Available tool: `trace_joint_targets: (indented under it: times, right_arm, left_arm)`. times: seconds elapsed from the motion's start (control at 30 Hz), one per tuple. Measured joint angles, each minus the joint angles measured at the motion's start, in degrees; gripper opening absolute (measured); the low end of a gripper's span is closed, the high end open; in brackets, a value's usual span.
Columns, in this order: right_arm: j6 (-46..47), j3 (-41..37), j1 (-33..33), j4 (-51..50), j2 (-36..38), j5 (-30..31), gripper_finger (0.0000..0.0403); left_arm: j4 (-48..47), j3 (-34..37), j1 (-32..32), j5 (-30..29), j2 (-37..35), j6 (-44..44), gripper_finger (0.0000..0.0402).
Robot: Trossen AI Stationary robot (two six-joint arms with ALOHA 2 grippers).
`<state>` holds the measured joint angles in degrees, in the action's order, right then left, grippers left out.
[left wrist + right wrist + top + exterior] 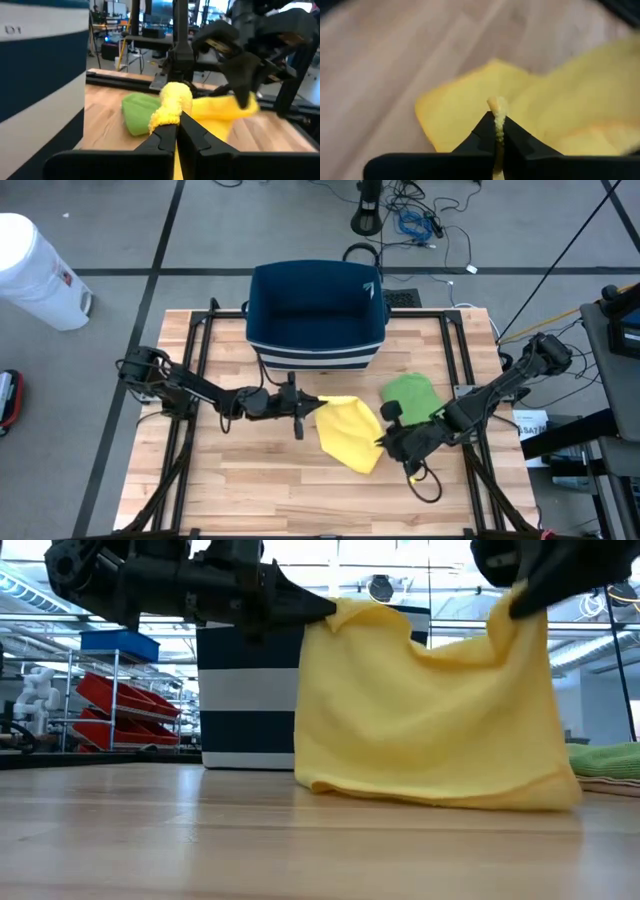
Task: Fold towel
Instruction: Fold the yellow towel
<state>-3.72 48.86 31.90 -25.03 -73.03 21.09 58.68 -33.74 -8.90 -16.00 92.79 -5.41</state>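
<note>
A yellow towel hangs doubled between my two grippers at the table's middle, and its lower fold rests on the wood. My left gripper is shut on the towel's left top corner and points level toward the table's right. My right gripper is shut on the towel's right top corner and slants down. From above, the towel shows as a bunched yellow patch between them. My left gripper pinches a bunched corner of the towel between its two fingers, coming level from the table's left. The cloth hangs below and sags slackly toward the other gripper. My right gripper pinches a thin edge of the towel between its two fingers, slanting down from the table's right. The cloth hangs below the fingers, and how many layers are pinched I cannot tell.
A navy and white striped bin stands at the table's far middle. A green cloth lies just right of the towel, near my right arm. Black frame rails run along the table's sides. There is bare wood toward the near edge.
</note>
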Motion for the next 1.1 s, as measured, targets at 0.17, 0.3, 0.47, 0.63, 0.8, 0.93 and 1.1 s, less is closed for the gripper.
trace_joint_targets:
  times: [0.17,0.3,0.47,0.63,0.8,0.93,1.1]
  right_arm:
    - [4.4,0.0,0.0,-5.5,-1.0,4.4,0.0071]
    - [10.3,0.0,-0.3,-10.7,-1.4,16.1,0.0142]
    - [16.4,0.0,-0.8,-14.7,-1.4,18.8,0.0186]
    - [15.6,0.0,0.6,-8.6,-1.4,10.8,0.0183]
    - [13.8,-0.1,2.5,-2.0,-1.6,4.0,0.0169]
    - [11.2,-2.4,3.2,9.0,-3.3,-6.3,0.0165]
    - [11.3,-3.5,3.0,11.9,-9.3,-7.7,0.0165]
  left_arm:
    - [-2.9,0.0,0.0,0.9,0.0,0.7,0.0060]
    - [-4.2,0.0,0.3,-1.3,0.0,-1.0,0.0112]
    - [-4.2,0.0,0.3,-8.6,0.0,-0.9,0.0153]
    - [-4.0,0.0,0.3,-12.1,0.0,1.0,0.0163]
    - [-4.0,0.0,0.4,-13.0,0.0,1.0,0.0163]
    - [-4.2,0.0,0.4,-11.6,0.0,1.0,0.0163]
    - [-4.9,0.0,-0.2,-7.8,0.0,0.7,0.0163]
